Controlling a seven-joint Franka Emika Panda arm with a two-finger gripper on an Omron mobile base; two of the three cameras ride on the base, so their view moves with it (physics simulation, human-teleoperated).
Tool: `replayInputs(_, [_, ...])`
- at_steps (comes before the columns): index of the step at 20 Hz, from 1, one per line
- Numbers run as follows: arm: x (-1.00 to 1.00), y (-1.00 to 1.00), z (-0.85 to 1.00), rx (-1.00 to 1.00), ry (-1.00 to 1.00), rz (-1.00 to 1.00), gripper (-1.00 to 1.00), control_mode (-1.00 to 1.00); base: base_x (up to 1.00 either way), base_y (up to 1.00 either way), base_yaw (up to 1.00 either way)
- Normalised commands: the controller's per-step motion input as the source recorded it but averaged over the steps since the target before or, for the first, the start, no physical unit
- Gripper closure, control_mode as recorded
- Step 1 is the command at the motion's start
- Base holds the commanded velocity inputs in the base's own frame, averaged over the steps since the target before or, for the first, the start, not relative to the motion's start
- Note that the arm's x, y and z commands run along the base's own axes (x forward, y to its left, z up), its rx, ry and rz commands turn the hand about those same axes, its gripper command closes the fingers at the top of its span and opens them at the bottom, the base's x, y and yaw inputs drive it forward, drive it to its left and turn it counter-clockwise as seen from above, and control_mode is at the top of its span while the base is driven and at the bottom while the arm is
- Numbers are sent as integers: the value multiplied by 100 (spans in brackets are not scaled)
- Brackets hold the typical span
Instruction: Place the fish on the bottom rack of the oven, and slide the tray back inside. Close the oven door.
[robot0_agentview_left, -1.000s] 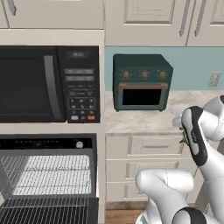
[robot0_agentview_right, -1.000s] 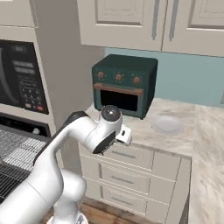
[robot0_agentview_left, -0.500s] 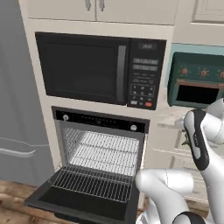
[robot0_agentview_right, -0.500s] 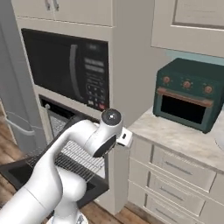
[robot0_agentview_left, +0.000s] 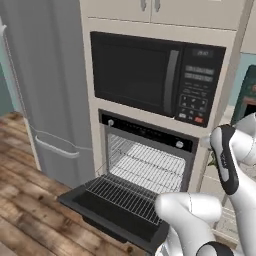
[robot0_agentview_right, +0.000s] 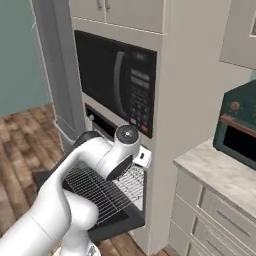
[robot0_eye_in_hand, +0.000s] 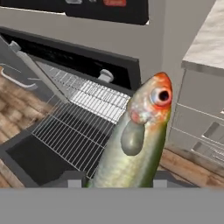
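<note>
In the hand view my gripper (robot0_eye_in_hand: 116, 181) is shut on the fish (robot0_eye_in_hand: 141, 139), a silvery-green fish with an orange head pointing up and away from the hand. Beyond it stands the black oven (robot0_agentview_left: 145, 133) with its oven door (robot0_agentview_left: 84, 204) folded down flat. The bottom rack (robot0_agentview_left: 122, 196), a silver wire tray, is pulled out over the door and lies bare (robot0_eye_in_hand: 72, 131). A second rack (robot0_agentview_left: 150, 166) sits inside the cavity. My hand hangs to the right of the oven, above and beside the pulled-out rack (robot0_agentview_right: 97, 187).
A black microwave (robot0_agentview_left: 150, 80) sits above the oven and a grey fridge (robot0_agentview_left: 45, 90) stands to its left. On the right are a marble counter (robot0_agentview_right: 220, 172) with a dark green toaster oven (robot0_agentview_right: 240, 131) and drawers (robot0_agentview_right: 215, 212). Wood floor (robot0_agentview_left: 25, 210) lies before the door.
The base has moved, so both base views have swung from the counter and toaster oven to the open oven. The arm's pose and its grip on the fish look unchanged.
</note>
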Motion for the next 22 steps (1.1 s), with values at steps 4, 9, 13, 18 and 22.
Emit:
replayInputs(4, [0, 0, 0, 0, 0, 0, 100, 100, 0, 0, 53])
replayInputs(9, [0, 0, 0, 0, 0, 0, 100, 100, -3, -16, 51])
replayInputs(13, [0, 0, 0, 0, 0, 0, 100, 100, -24, -29, 44])
replayInputs(18, [0, 0, 0, 0, 0, 0, 100, 100, -19, -26, 31])
replayInputs(22, [0, -3, 0, 0, 0, 10, 100, -100, 0, 0, 0])
